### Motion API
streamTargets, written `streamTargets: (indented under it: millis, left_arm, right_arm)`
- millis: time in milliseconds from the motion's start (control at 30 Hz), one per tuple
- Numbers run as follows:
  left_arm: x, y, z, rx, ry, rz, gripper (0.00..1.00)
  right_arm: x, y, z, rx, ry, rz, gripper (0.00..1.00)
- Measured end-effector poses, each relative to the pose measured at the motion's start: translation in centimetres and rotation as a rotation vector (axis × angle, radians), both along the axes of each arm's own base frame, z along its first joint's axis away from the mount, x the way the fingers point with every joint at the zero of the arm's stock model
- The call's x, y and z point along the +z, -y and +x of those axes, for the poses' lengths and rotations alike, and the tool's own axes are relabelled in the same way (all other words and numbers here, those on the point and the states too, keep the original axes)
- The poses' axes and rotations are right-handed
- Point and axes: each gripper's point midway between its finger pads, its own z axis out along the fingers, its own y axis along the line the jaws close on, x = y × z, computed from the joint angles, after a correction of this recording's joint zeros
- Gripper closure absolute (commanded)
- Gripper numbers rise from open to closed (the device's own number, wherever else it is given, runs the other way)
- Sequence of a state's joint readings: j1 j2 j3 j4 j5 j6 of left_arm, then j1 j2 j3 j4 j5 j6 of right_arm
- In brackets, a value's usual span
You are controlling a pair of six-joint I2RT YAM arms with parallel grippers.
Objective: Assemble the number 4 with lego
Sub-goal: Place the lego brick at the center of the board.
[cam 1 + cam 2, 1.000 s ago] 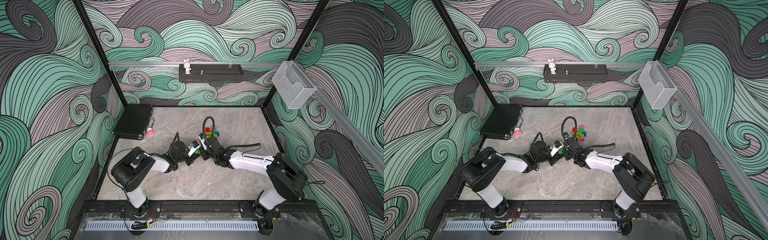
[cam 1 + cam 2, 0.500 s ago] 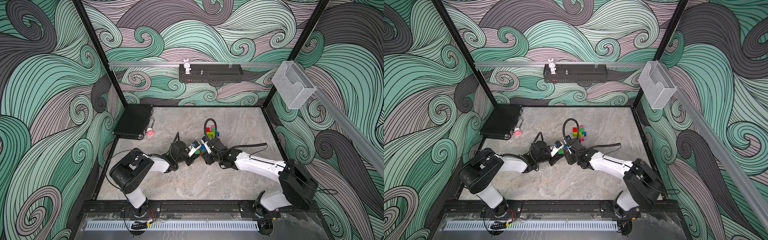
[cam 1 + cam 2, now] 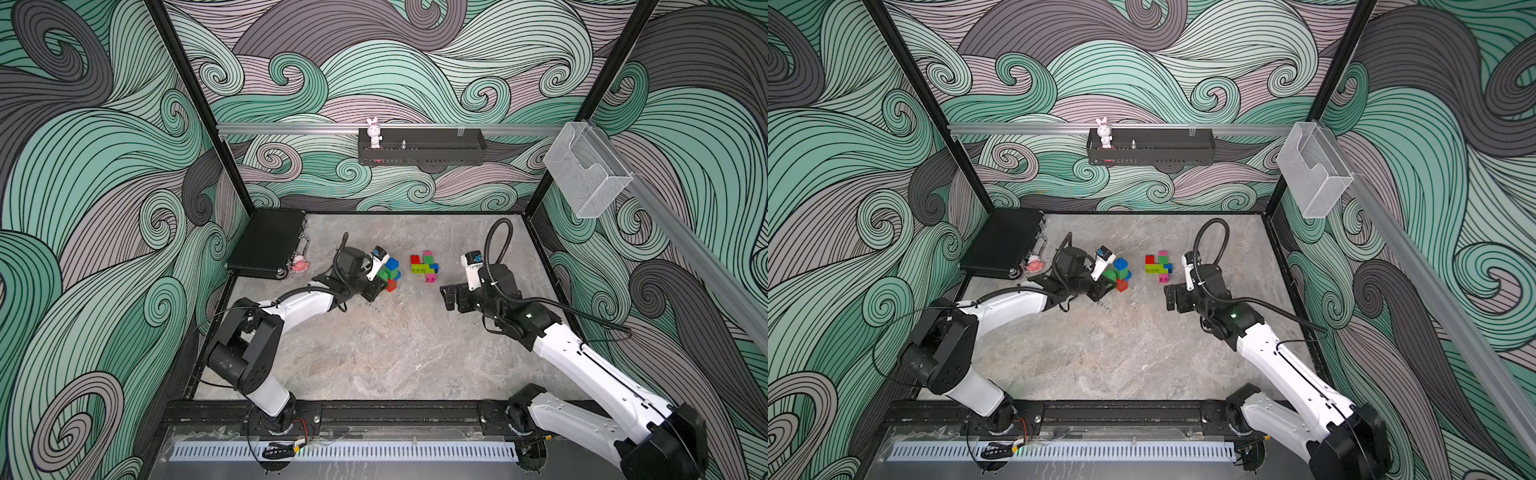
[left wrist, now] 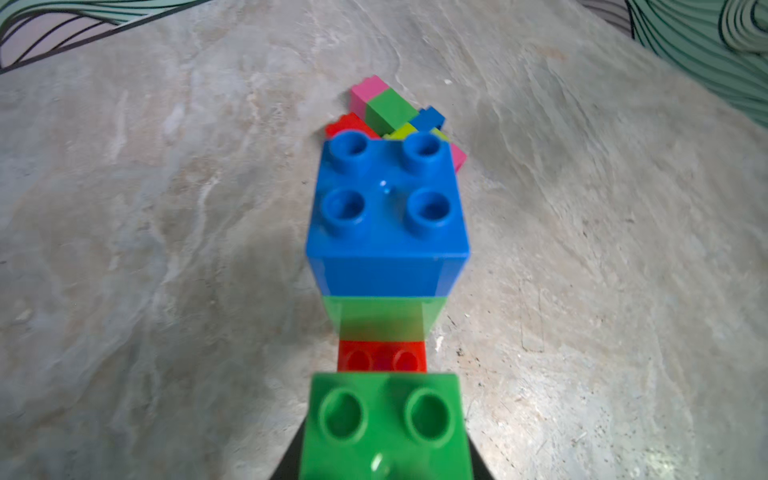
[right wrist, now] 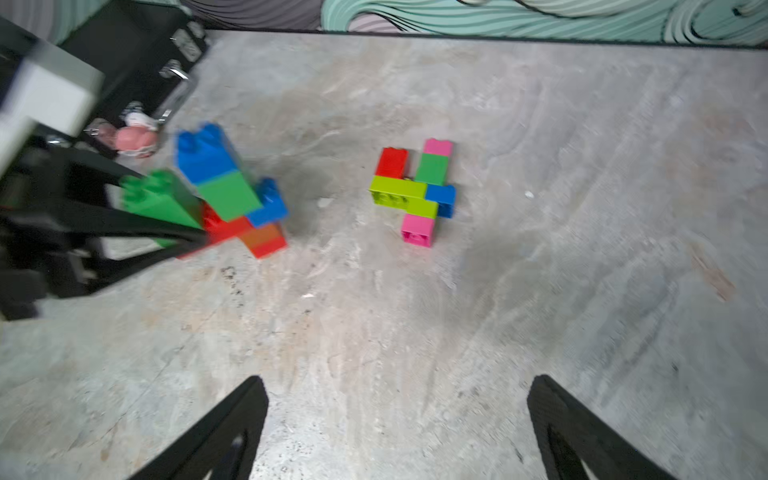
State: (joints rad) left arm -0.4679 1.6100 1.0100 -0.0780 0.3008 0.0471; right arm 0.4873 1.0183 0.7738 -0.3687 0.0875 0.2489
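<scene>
A grey marbled tabletop (image 3: 374,353) bears lego (image 3: 424,269) between teal swirl-patterned walls (image 3: 83,166).

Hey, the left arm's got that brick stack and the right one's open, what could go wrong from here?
The left gripper pinches the held brick stack only near its green end brick, so the blue-topped part could lever loose or twist. The open right gripper sits near the flat brick cluster; reaching in, its wide jaws might nudge that cluster.
</scene>
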Motion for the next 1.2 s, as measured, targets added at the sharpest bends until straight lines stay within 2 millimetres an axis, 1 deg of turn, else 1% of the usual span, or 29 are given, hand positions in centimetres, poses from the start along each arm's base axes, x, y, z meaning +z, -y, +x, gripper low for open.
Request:
streamTargets:
  millis: [100,133,167,233,333,500,600,667,800,867,933,1100,1133,1200]
  left_arm:
    - [2.2,-1.0,2.5,0.048,-0.099,-0.038,1.0]
    - [2.6,-1.2,3.2,0.054,-0.125,-0.046,1.0]
    - [3.0,-1.4,3.8,0.057,-0.164,-0.057,1.0]
    - [2.9,-1.6,4.4,0.053,-0.254,-0.076,1.0]
    - [1.7,-1.8,4.8,0.037,-0.417,-0.115,1.0]
    - [-2.2,-2.1,5.1,0.039,-0.696,-0.173,1.0]
    - [-4.2,-2.1,5.9,0.047,-0.81,-0.192,1.0]
    - [-5.0,-1.8,6.5,0.046,-0.851,-0.2,1.0]
    - [-5.4,-0.8,8.0,0.018,-0.892,-0.236,1.0]
    - [-5.4,-0.3,8.5,-0.002,-0.907,-0.26,1.0]
    - [-5.6,0.0,8.7,-0.019,-0.931,-0.288,0.98]
    - [-6.5,0.7,8.2,-0.04,-1.016,-0.353,0.87]
    - [-6.6,0.8,8.0,-0.039,-1.032,-0.361,0.81]
    - [-6.6,0.7,8.1,-0.038,-1.039,-0.372,0.76]
  right_arm:
    - [-1.2,1.5,0.0,-0.067,-0.041,0.01,0.01]
    - [-1.5,1.8,0.0,-0.081,-0.049,0.015,0.01]
    - [-1.8,2.0,-0.1,-0.096,-0.057,0.02,0.01]
    - [-2.3,2.5,-0.4,-0.118,-0.067,0.032,0.01]
    - [-2.6,2.8,-0.9,-0.137,-0.071,0.053,0.01]
    - [-2.8,3.1,-1.4,-0.143,-0.069,0.066,0.01]
    - [-2.7,3.2,-1.6,-0.143,-0.068,0.065,0.01]
    - [-2.7,3.3,-1.8,-0.141,-0.071,0.061,0.01]
    - [-2.7,3.5,-2.2,-0.14,-0.077,0.055,0.01]
    - [-2.7,3.7,-2.4,-0.142,-0.081,0.053,0.01]
    - [-2.8,3.8,-2.6,-0.144,-0.087,0.049,0.01]
    - [-2.8,4.1,-3.2,-0.144,-0.093,0.045,0.01]
    - [-2.7,4.1,-3.2,-0.144,-0.09,0.046,0.01]
    - [-2.8,4.2,-3.4,-0.144,-0.089,0.046,0.01]
